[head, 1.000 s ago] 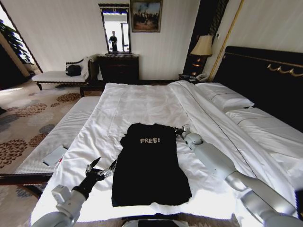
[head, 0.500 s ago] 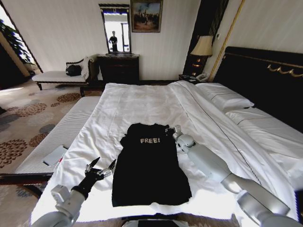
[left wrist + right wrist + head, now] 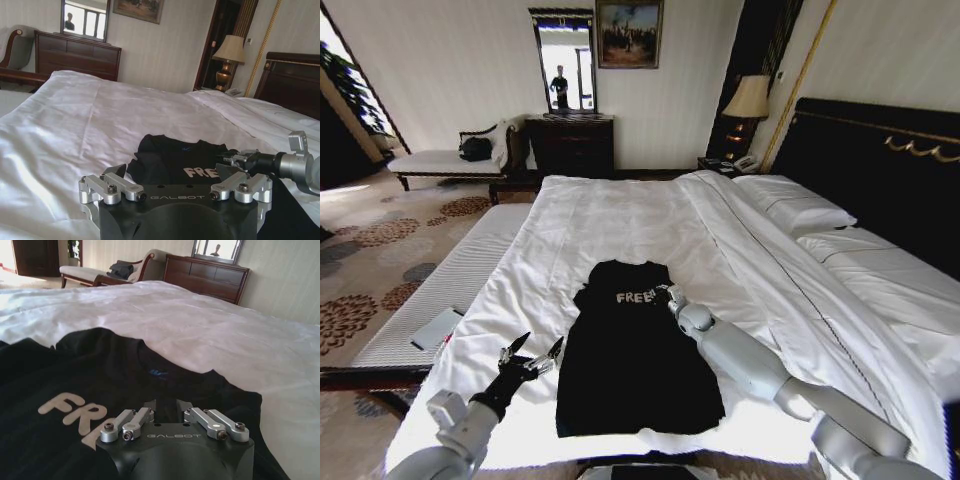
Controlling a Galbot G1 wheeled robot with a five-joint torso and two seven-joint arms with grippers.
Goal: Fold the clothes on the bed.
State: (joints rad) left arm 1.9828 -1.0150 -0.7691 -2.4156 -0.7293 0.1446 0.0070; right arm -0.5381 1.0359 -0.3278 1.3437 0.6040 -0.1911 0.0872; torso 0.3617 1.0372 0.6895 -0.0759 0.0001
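Observation:
The clothes, a black T-shirt [image 3: 630,360] with white "FREE" lettering, lie flat near the front of the bed's white duvet [image 3: 620,220]. My right gripper [image 3: 665,293] reaches in over the chest from the right. It hides the end of the lettering and is slightly open. In the right wrist view the narrow-set gripper [image 3: 166,407] sits low over the T-shirt [image 3: 75,375], close to the collar. My left gripper [image 3: 532,355] stands open on the duvet just left of the shirt's lower half. The left wrist view looks past this gripper [image 3: 172,172] at the T-shirt [image 3: 170,160] and the right gripper [image 3: 231,159].
White pillows [image 3: 800,212] and a dark headboard [image 3: 880,165] bound the right side. A pale bench [image 3: 460,280] with a flat white item [image 3: 435,328] runs along the bed's left edge. A dresser [image 3: 570,145] and a lamp [image 3: 748,98] stand at the far wall.
My right gripper has moved left from beside the shirt's right shoulder onto the chest, covering the end of the lettering. The left gripper has stayed put.

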